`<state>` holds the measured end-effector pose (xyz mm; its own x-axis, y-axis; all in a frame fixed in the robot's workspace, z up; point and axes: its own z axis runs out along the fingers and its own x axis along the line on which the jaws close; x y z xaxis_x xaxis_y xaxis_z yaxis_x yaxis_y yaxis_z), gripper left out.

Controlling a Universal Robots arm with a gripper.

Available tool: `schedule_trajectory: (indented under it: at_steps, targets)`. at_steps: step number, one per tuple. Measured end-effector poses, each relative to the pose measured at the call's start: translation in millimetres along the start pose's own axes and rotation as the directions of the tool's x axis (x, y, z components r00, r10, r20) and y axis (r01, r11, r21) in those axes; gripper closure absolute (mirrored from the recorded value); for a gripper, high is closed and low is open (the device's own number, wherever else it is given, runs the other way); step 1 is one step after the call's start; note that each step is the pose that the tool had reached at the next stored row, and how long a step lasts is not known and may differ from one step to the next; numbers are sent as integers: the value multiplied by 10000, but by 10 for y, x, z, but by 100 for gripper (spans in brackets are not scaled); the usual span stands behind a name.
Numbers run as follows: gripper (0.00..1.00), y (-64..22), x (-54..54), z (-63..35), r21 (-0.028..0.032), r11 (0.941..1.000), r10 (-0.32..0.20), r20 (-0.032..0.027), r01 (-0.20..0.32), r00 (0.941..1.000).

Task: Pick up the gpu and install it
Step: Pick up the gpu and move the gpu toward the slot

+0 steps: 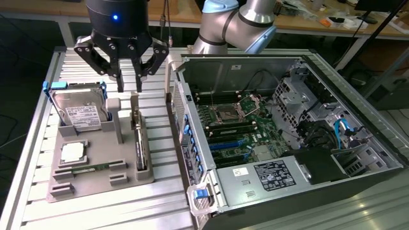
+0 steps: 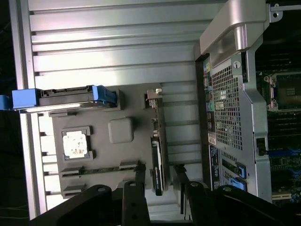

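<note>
Slatted aluminium desk carries a grey holder tray beside an open computer case. The gpu stands on edge in the tray, on the side nearest the case. The gripper hangs above it, fingers spread, grasping nothing.

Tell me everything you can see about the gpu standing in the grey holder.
The gpu is a thin, flat rectangular card standing on its long edge in a slot of the grey holder, on the side nearer the open computer case. Its faces look dark and tan-brown, and a silvery metal bracket sits at the end nearest the hard drive. The holder's posts brace it upright. The open end effector hangs above it with a finger to either side, apparently not touching.
</note>
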<state>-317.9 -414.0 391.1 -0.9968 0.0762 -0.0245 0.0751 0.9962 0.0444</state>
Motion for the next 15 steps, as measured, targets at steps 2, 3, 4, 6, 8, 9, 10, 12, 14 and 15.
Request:
schedule_trajectory:
  at_steps: [2,3,4,6,8,9,10,12,14,15]
  targets:
    - [57,0,0,0,0,10000,0,0,0,10000]
    - [57,0,0,0,0,10000,0,0,0,10000]
    - [57,0,0,0,0,10000,-14,0,14,10000]
    - [57,0,0,4,-5,9997,-232,-11,232,9997]
    - [57,-1,1,10,-14,9986,-525,-23,525,9986]
    - [57,-1,1,14,-17,9977,-672,-29,672,9977]
    - [57,-1,2,22,-20,9972,-753,-31,753,9972]
    - [57,-3,2,54,-21,9967,-813,-36,813,9967]
    - [57,-8,3,91,-21,9965,-840,-38,840,9965]
    - [57,-11,3,109,-23,9963,-855,-38,855,9963]
